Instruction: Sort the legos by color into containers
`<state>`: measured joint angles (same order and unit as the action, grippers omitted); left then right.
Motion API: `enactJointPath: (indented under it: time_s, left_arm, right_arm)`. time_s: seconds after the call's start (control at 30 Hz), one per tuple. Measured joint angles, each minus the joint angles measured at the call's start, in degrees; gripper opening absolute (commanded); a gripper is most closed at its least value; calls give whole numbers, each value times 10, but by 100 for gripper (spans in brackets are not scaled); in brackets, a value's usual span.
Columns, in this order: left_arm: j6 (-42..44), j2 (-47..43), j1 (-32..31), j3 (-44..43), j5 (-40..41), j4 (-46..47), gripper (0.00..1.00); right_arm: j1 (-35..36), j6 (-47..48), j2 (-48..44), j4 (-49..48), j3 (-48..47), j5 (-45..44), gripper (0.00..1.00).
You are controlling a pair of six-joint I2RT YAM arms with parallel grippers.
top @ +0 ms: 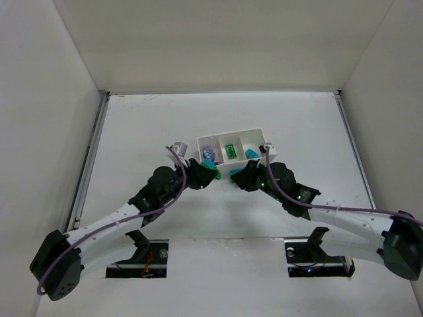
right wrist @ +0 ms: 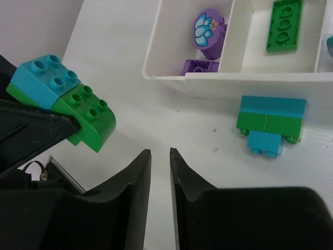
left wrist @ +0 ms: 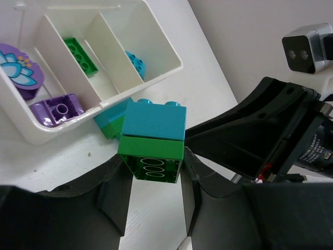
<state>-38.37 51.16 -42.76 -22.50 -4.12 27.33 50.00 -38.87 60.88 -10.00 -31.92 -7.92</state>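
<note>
My left gripper is shut on the green lower brick of a stack with a teal and a green brick side by side on top, held above the table just in front of the white tray. The stack also shows in the right wrist view. My right gripper is empty, its jaws almost closed with a narrow gap, facing the held stack from the right. The tray's left compartment holds purple pieces, the middle a green plate, the right a teal brick.
A second joined stack of teal and green bricks lies on the table against the tray's near wall; it also shows in the left wrist view. In the top view both grippers meet close together just in front of the tray.
</note>
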Motion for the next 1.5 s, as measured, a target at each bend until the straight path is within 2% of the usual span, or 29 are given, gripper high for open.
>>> enactJointPath:
  time_s: [0.33,0.5,0.87,0.97,1.27,1.5]
  left_arm:
    - [-12,50,-10,0,-60,23,26]
    - [-21,50,-8,0,-89,38,26]
    - [-57,31,-3,30,-169,84,26]
    - [-70,30,-2,37,-195,99,26]
    - [-91,17,-4,55,-249,124,26]
    - [-105,10,-7,57,-280,140,27]
  right_arm:
    - [0,-5,-66,-12,21,17,34]
    - [-1,-6,-88,-27,29,61,42]
    - [-7,-18,-110,-125,60,196,73]
    - [-8,-20,-110,-143,63,216,79]
    - [-38,-21,-66,-176,63,243,82]
    - [-39,-22,-20,-213,63,285,76]
